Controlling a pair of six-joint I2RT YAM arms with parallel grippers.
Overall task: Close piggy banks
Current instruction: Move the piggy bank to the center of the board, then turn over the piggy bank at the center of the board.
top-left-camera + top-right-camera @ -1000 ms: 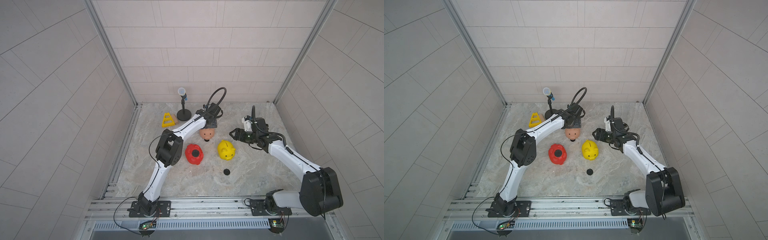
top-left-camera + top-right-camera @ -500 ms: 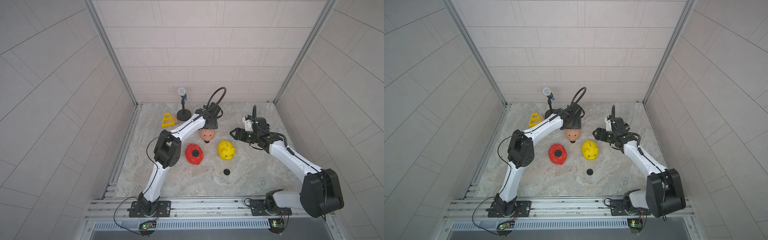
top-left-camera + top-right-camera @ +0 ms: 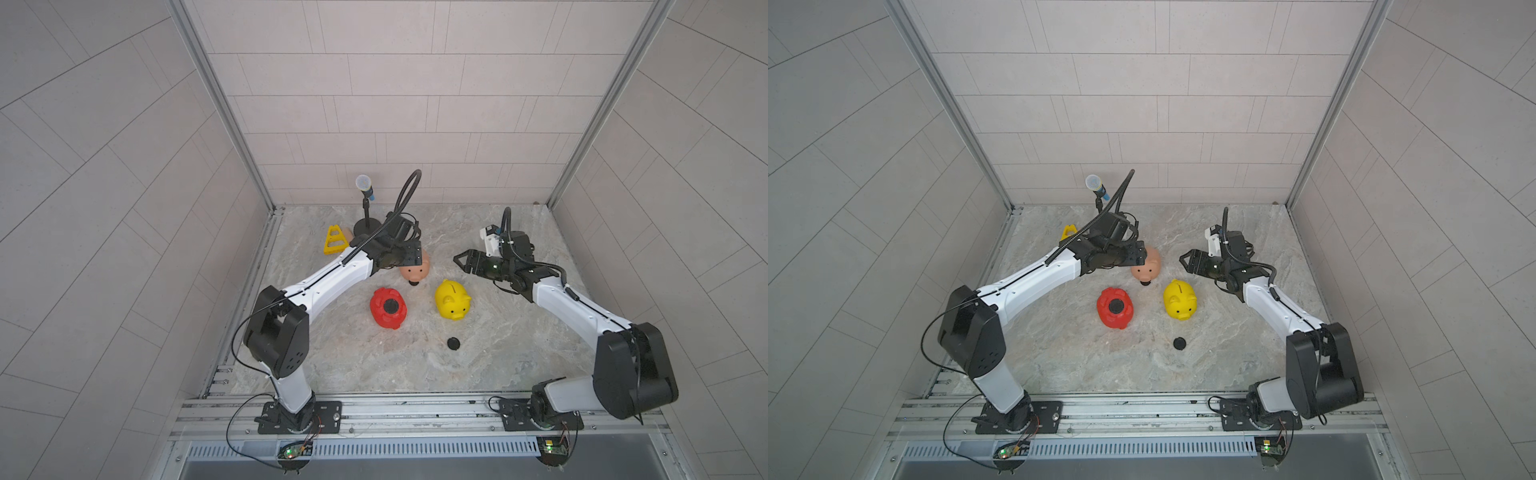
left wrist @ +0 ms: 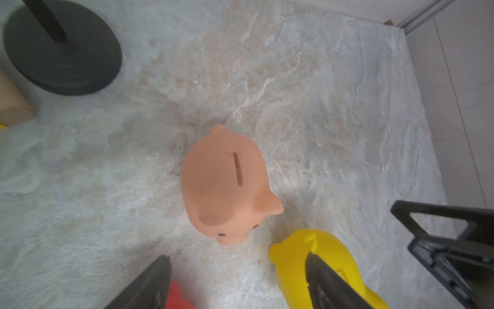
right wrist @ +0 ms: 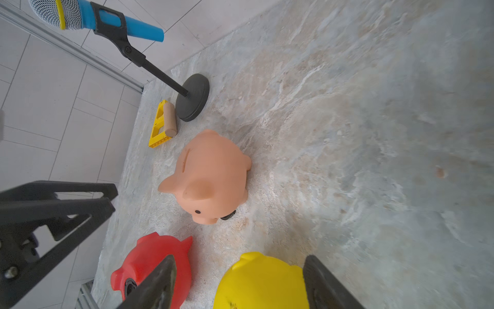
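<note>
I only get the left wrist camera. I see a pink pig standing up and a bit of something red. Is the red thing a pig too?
Observer: Yes, the red piggy bank lies belly up, with a black plug in its belly hole.
Operator: Any more plugs?
Observer: A loose plug lies on the table, on the robot's side of the yellow piggy bank.
Operator: Any near my pink pig?
Observer: A third plug peeks out by the snout of the pink piggy bank.
</note>
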